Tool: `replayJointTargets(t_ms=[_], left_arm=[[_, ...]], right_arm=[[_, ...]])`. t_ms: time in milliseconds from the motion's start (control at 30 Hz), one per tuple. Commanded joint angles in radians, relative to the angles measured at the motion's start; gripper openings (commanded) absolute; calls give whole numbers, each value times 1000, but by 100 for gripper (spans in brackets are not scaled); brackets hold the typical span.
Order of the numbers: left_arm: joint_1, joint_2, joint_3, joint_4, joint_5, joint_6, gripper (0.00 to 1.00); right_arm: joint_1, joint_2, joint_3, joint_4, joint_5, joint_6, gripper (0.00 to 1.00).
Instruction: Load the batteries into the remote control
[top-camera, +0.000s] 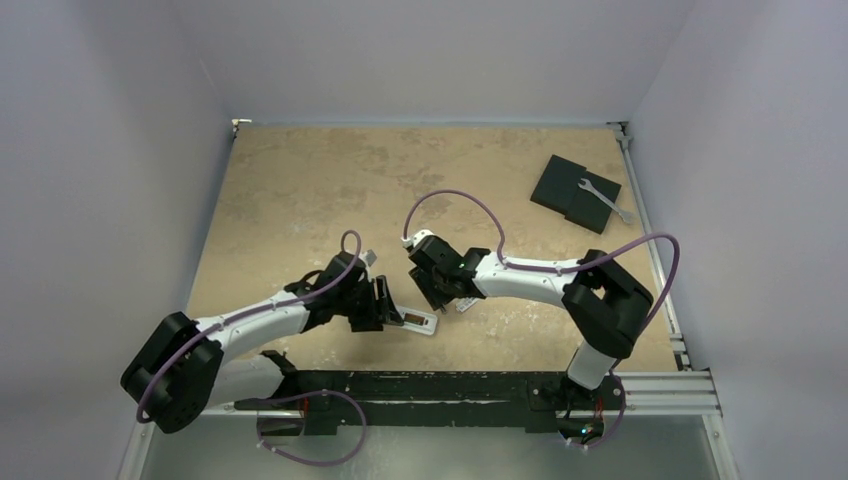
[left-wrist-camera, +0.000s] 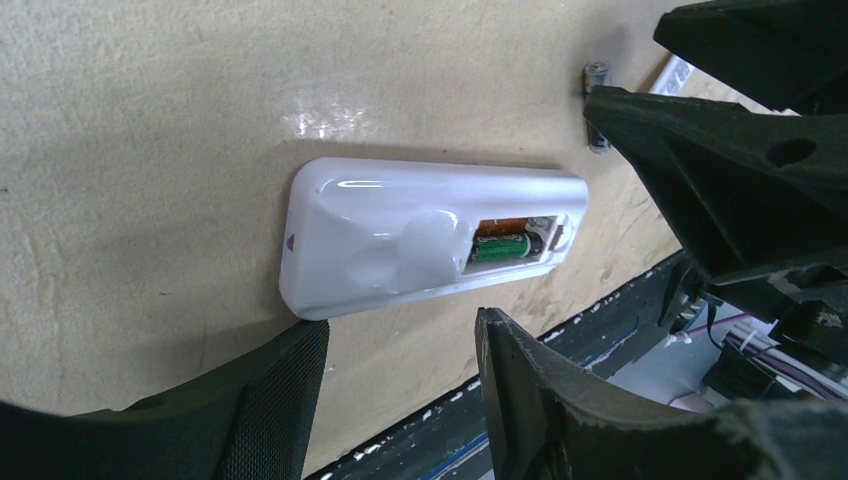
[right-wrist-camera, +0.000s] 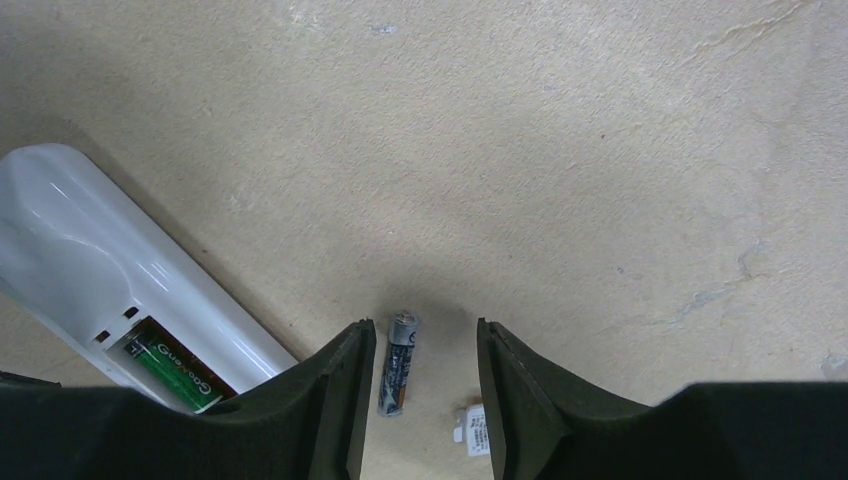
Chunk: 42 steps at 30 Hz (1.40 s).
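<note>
Straddling the loose battery (right-wrist-camera: 397, 362) low in the frame, the right pincer (right-wrist-camera: 422, 338) stands half open with a gap on either side, gripping nothing. The left pincer (left-wrist-camera: 400, 335), likewise apart and empty, hovers just below the remote control (left-wrist-camera: 400, 215), which lies face down on the surface (right-wrist-camera: 560, 150) with one green battery (left-wrist-camera: 505, 248) seated. Light, rigid and slick, the loose battery likely rolls: pinch mid-barrel. The green label's print seems to start "Gree" but is partly cut off, unreadable in full.
</note>
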Motion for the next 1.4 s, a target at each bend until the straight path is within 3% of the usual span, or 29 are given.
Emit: replayJointTargets(t_ms=[0, 600, 1033, 1200, 1367], left_arm=[[-5, 28, 9, 36, -27, 18, 56], [-5, 144, 41, 86, -37, 66, 56], [-5, 176, 43, 115, -33, 72, 55], [-4, 175, 43, 117, -31, 73, 55], [-5, 178, 45, 123, -30, 74, 55]], right_arm=[[-6, -15, -11, 24, -15, 6, 49], [-9, -156, -100, 26, -30, 57, 48], [-11, -140, -135, 38, -55, 69, 8], [-11, -116, -141, 41, -86, 68, 0], [-11, -108, -149, 48, -114, 68, 0]])
